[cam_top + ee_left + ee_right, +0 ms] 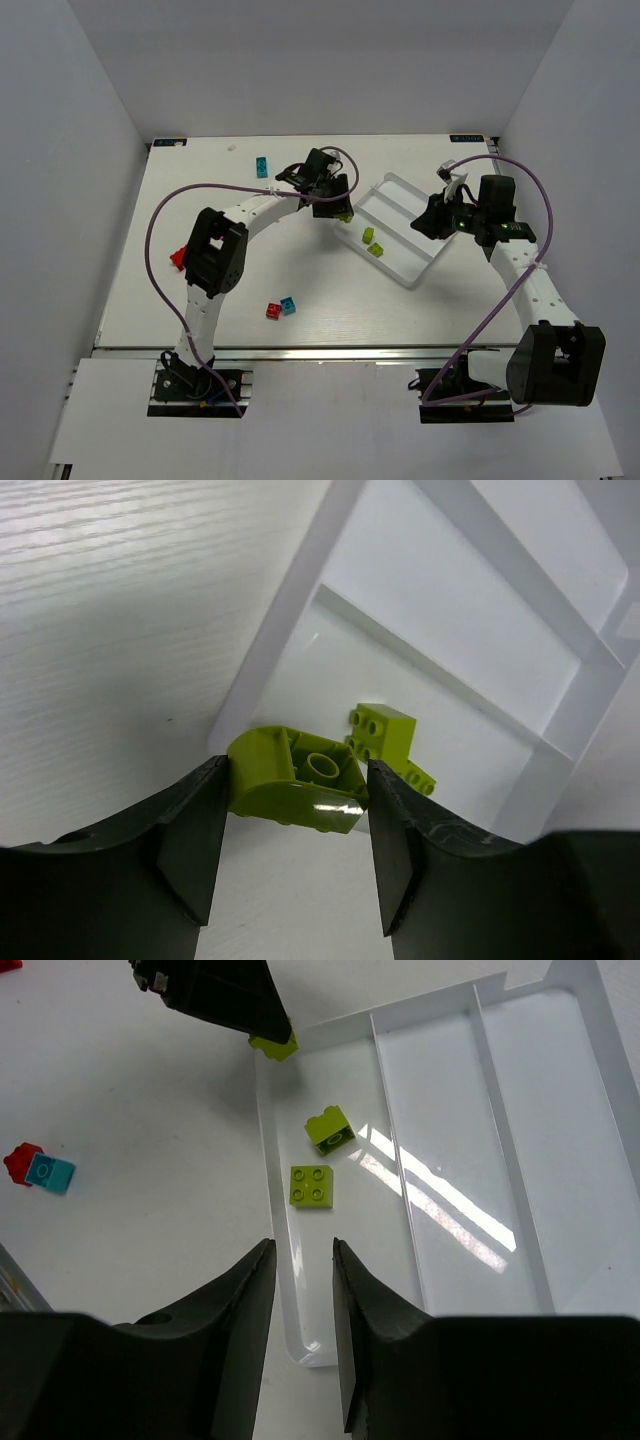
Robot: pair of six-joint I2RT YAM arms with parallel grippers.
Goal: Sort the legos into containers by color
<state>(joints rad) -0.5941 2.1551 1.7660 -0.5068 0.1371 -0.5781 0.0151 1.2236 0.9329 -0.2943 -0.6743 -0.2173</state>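
At the corner of the tray (pixel 412 228), the left gripper (pixel 295 777) has its jaws clamped on a lime green brick (pixel 290 785). Two lime bricks (pixel 311 1185) lie in the adjoining compartment. Above the tray's opposite end, the right gripper (pixel 303 1252) has its jaws slightly apart, holding nothing.

The desk (pixel 100 600) is showing a white, finely grained, wood-look top. The white plastic tray (pixel 450 1110) is gleaming glossy, mirroring bright streaks. The lime green lego (pixel 290 780) is shining as smooth plastic; the left gripper (pixel 292 830) is showing matt black fingers (pixel 190 850).
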